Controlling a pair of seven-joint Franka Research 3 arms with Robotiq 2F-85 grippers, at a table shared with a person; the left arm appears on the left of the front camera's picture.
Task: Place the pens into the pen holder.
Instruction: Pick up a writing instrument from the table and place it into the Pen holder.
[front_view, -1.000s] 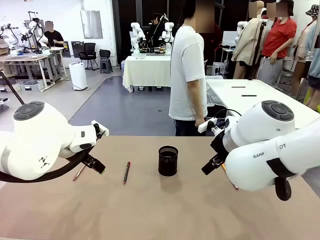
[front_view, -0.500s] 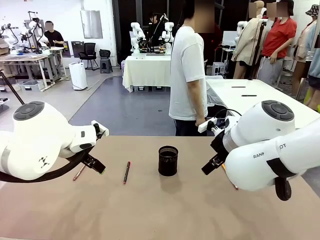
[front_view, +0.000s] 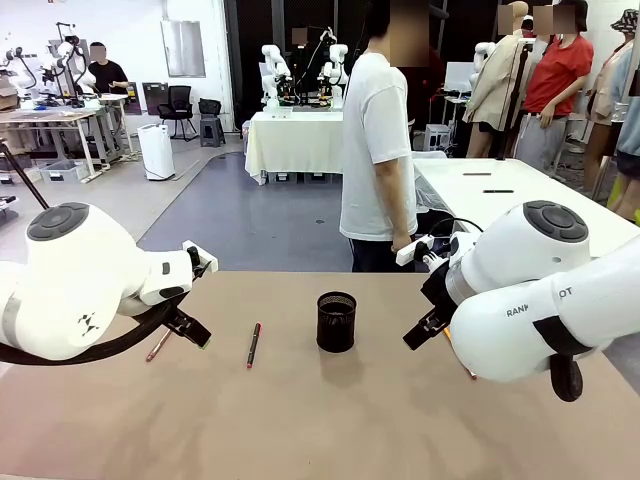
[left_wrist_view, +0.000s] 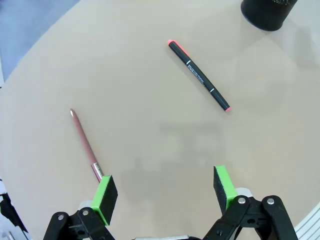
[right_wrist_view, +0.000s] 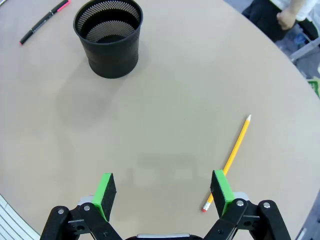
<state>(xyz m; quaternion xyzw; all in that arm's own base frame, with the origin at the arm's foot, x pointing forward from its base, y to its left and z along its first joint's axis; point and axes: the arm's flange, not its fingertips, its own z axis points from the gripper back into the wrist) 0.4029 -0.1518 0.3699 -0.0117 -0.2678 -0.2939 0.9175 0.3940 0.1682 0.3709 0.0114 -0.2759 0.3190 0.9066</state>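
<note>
The left gripper (left_wrist_view: 165, 192) hangs spread wide and empty above the tabletop (front_view: 300, 420). The brownish-pink pen (left_wrist_view: 84, 145) lies just beside one pad, and the dark red-tipped pen (left_wrist_view: 199, 82) lies farther right, toward the pen holder (right_wrist_view: 112, 55). The right gripper (right_wrist_view: 163, 192) is likewise wide open and holds nothing, with the yellow pencil (right_wrist_view: 231, 157) near one pad. All three lie flat outside the upright holder, so I judge the first pick is in hand: centre over a pen, then descend.

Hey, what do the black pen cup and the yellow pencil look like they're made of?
Pen holder: likely metal wire mesh, matte black; a fine grid of holes shows on its inner wall.
Yellow pencil: probably painted wood, with a smooth yellow coat, a pale sharpened tip and a reddish end that may be an eraser.
</note>
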